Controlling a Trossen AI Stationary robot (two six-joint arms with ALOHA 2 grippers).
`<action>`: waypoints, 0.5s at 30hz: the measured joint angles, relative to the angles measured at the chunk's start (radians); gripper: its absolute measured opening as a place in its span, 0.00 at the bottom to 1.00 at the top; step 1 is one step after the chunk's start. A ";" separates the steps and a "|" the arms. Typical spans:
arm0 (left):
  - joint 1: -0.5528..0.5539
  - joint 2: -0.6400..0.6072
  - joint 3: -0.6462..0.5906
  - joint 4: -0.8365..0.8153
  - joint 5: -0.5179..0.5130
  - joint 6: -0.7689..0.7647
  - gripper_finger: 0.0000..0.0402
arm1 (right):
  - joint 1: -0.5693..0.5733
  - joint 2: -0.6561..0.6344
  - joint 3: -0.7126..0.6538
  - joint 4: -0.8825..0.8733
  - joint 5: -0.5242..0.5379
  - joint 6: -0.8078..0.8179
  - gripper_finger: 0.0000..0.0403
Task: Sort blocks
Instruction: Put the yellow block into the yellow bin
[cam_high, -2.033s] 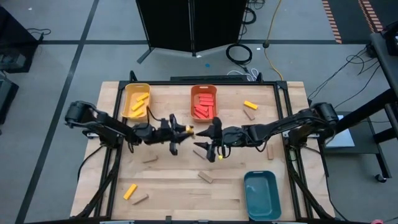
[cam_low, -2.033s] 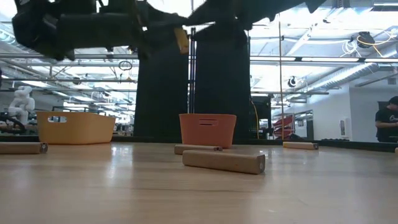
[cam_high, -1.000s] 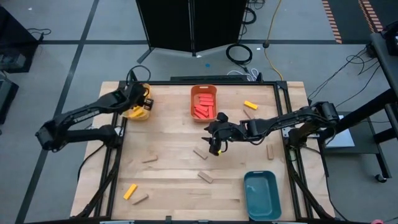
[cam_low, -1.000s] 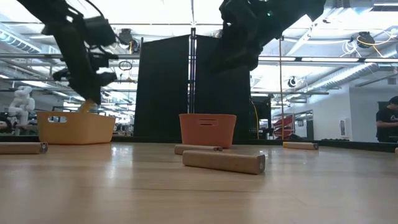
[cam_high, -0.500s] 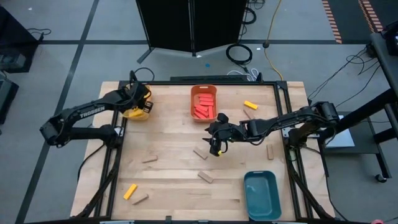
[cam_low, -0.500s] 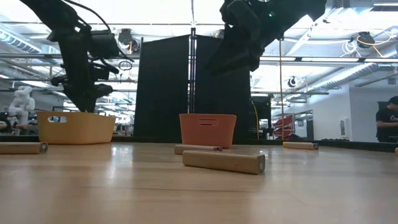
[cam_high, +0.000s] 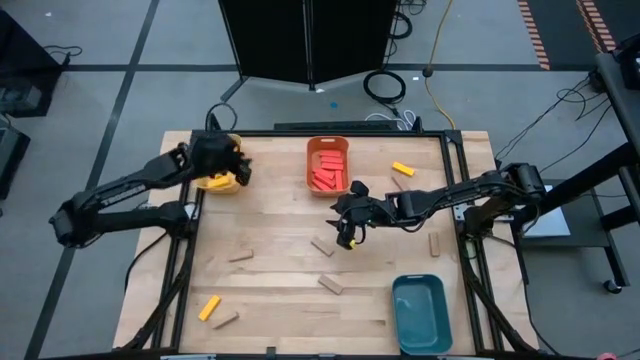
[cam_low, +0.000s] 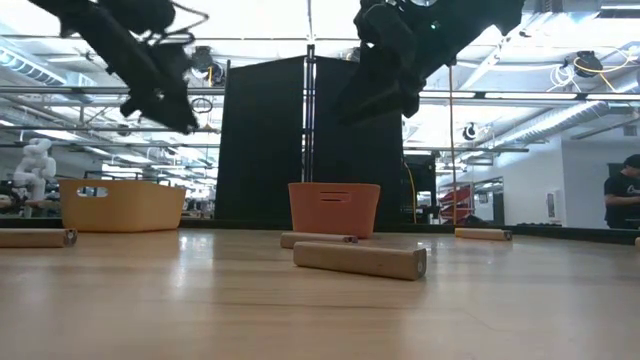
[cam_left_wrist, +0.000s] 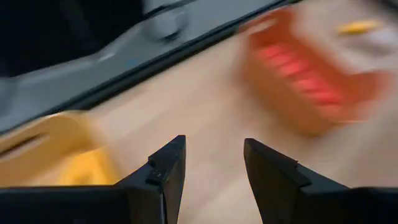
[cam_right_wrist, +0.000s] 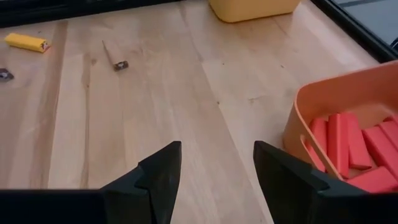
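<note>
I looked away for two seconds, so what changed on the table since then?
The left tool carried a yellow block from mid-table to the yellow bin, let it go, and now hangs open above it. The right tool pulled back slightly and hovers empty. The loose blocks stayed put.

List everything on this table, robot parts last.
Yellow bin: one, yellow, far-left corner.
Orange bin: one, orange, far centre.
Red blocks: several, red, inside the orange bin.
Teal bin: one, teal, near-right corner.
Tan blocks: six, tan, loose across the table.
Yellow blocks: two loose, yellow, one near-left, one far-right.
Left gripper: open, empty, over the yellow bin.
Right gripper: open, empty, mid-table.
</note>
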 joint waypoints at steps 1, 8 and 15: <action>-0.032 -0.027 -0.026 0.044 0.028 -0.021 0.40 | 0.000 0.000 0.000 -0.001 0.000 0.012 0.48; -0.282 -0.139 -0.308 0.646 0.105 -0.095 0.40 | -0.089 0.000 0.000 -0.140 0.000 0.170 0.47; -0.339 -0.116 -0.469 0.947 0.088 -0.021 0.40 | -0.404 0.000 0.000 -0.421 -0.006 0.261 0.46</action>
